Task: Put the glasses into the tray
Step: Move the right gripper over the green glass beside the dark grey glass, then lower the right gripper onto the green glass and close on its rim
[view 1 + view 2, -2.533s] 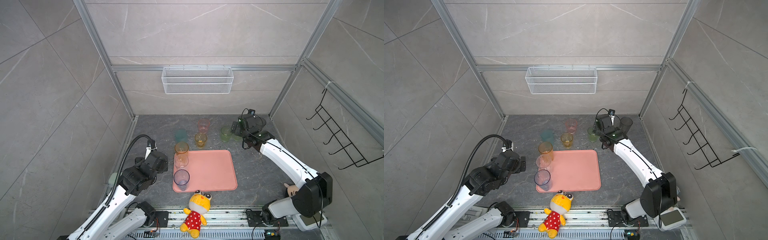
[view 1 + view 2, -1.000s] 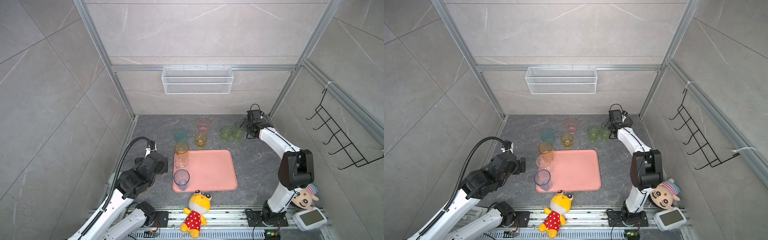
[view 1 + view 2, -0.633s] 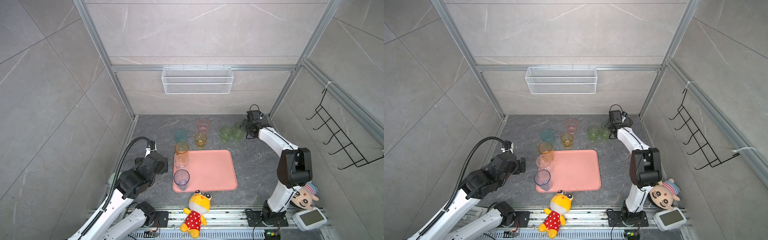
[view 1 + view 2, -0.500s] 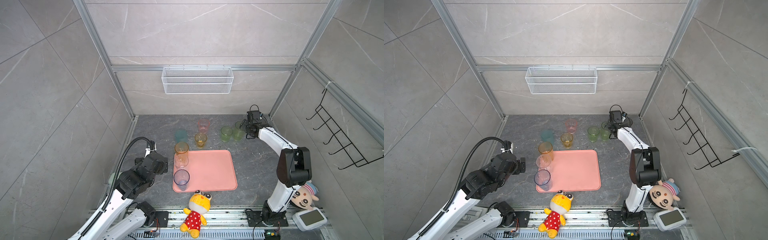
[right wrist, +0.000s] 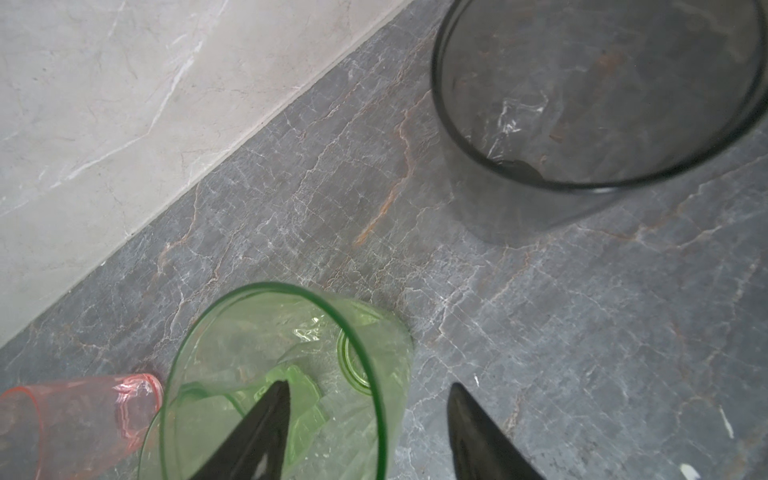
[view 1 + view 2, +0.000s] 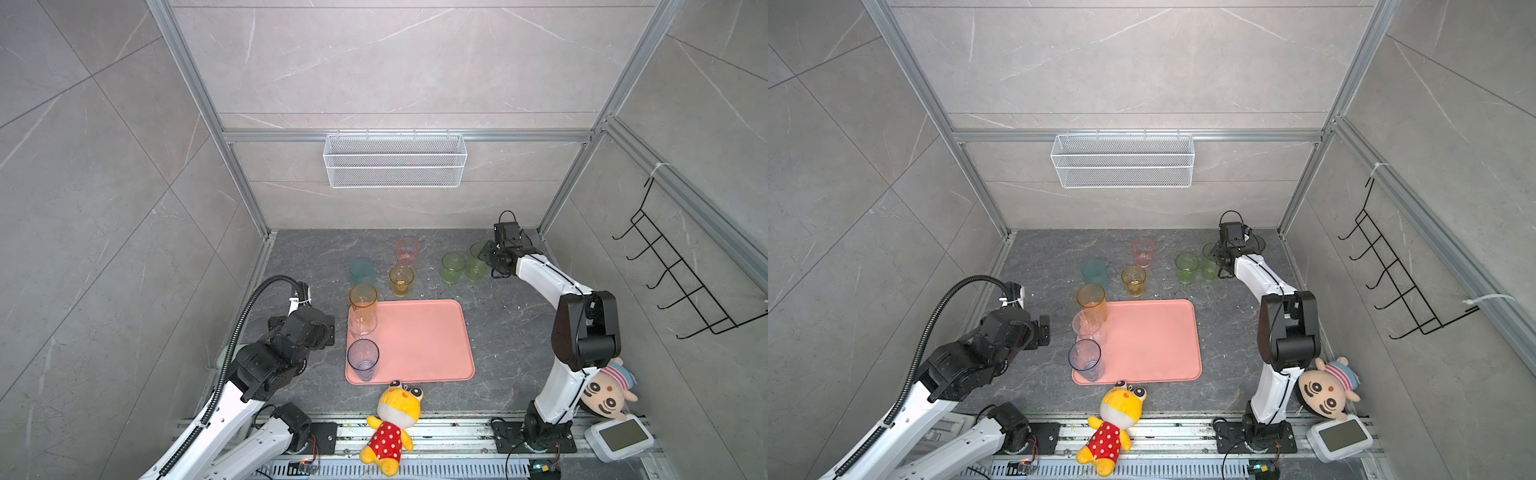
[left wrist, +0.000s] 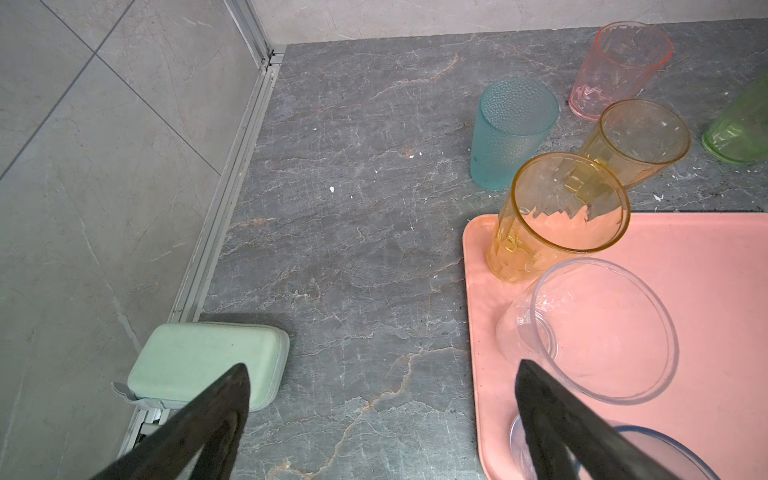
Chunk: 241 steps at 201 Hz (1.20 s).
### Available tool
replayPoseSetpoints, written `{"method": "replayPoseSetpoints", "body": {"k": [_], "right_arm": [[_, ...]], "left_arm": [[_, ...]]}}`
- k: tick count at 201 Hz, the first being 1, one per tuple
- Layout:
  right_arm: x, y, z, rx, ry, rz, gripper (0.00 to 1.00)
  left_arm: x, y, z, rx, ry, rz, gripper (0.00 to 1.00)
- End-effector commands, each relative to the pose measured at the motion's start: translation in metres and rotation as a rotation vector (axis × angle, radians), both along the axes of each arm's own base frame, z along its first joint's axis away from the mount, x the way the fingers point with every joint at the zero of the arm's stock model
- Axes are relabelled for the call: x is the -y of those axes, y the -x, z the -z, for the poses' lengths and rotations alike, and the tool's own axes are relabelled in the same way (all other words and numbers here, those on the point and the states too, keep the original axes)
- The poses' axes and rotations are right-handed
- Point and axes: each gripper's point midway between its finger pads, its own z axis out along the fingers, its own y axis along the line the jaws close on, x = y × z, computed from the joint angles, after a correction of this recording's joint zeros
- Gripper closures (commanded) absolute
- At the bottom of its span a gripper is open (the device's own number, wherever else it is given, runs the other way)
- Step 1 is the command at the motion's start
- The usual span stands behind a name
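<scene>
On the tray (image 6: 419, 345), along its left edge, stand the blue tumbler (image 6: 363, 358), clear tumbler (image 6: 362, 322) and amber tumbler (image 6: 363, 297), nearest first. Just left of the tray the left gripper (image 7: 382, 365) hovers, spread wide and empty. Beyond the tray's far right corner the right gripper (image 5: 370, 383) straddles the wall of a green tumbler (image 5: 232, 353), fingers apart, not yet pinching

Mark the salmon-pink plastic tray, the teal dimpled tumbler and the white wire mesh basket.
pink tray (image 6: 424, 340): in a top view, bare floor.
teal tumbler (image 7: 498, 153): left wrist view, side wall.
mesh basket (image 6: 395, 170): in a top view, front panel.
</scene>
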Motion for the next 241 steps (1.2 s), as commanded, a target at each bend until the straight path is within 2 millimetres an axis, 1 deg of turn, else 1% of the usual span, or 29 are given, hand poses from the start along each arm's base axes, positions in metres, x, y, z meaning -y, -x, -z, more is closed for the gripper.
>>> {"method": "replayPoseSetpoints", "body": {"k": [1,18,39,64,97,168,205,241], "right_arm": [[-0.001,-0.004,0.000,0.007,0.004,-0.026,0.44],[-0.002,-0.004,0.000,0.006,0.003,-0.037,0.48],[-0.003,-0.004,0.000,0.006,0.004,-0.039,0.49],[-0.004,-0.003,0.002,0.001,0.005,-0.045,0.54],[0.002,0.000,0.004,-0.007,0.022,-0.027,0.59],[0.004,0.004,0.005,-0.009,0.023,-0.025,0.80],[0.009,0.009,-0.003,0.000,0.034,-0.018,0.84],[0.014,0.018,-0.020,0.028,0.047,-0.008,0.92]], "left_arm": [[-0.003,-0.001,-0.006,0.033,0.012,-0.019,0.01],[-0.005,0.000,-0.007,0.042,0.017,-0.022,0.01],[-0.006,0.001,-0.008,0.048,0.023,-0.025,0.01],[-0.006,0.001,-0.008,0.046,0.020,-0.027,0.01],[-0.005,0.000,-0.007,0.041,0.018,-0.026,0.01],[-0.006,0.001,-0.007,0.045,0.017,-0.032,0.02],[-0.007,0.001,-0.007,0.045,0.018,-0.033,0.02],[-0.006,0.001,-0.008,0.045,0.016,-0.033,0.02]]}}
